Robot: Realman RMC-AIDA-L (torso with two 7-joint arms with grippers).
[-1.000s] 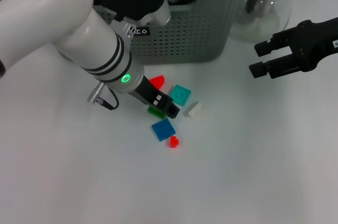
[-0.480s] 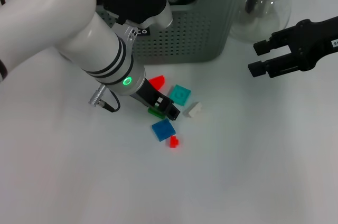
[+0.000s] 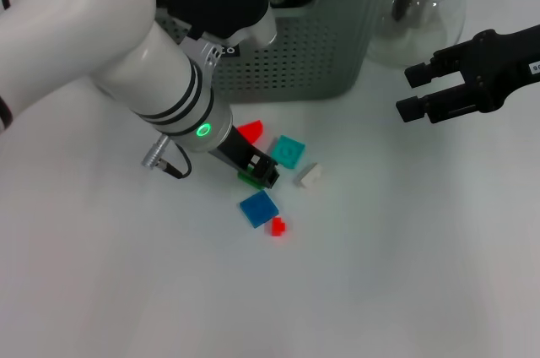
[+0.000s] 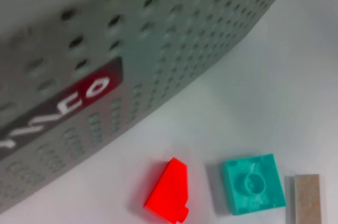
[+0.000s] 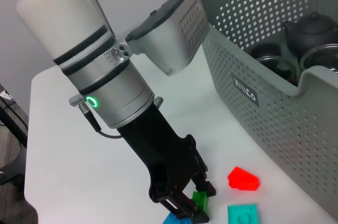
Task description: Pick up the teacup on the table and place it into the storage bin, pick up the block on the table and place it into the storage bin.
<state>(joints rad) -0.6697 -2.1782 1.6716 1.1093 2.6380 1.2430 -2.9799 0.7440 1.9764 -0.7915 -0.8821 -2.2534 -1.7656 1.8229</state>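
— Blocks, that's what it's after. See the left gripper [image 3: 263,174] down on the table [image 3: 380,273], right over the little green block [image 3: 249,178]?

— I do. From the right wrist view the fingers look set either side of that green block [image 5: 200,201], though I can't tell whether they're actually pinching it.

— It's a small bright green brick, sitting between the red wedge [image 3: 251,131] and the blue block [image 3: 259,207], with a teal block [image 3: 288,151] and a white piece [image 3: 309,175] just beside.

— The arm comes in at a slant, I'd guess to slip between its neighbours.

— And the storage bin [image 3: 337,54] is near behind, dark cups already in it.

— The right gripper [image 3: 409,93] hangs off to the side by the glass teapot [image 3: 426,12], jaws apart, out of the way.
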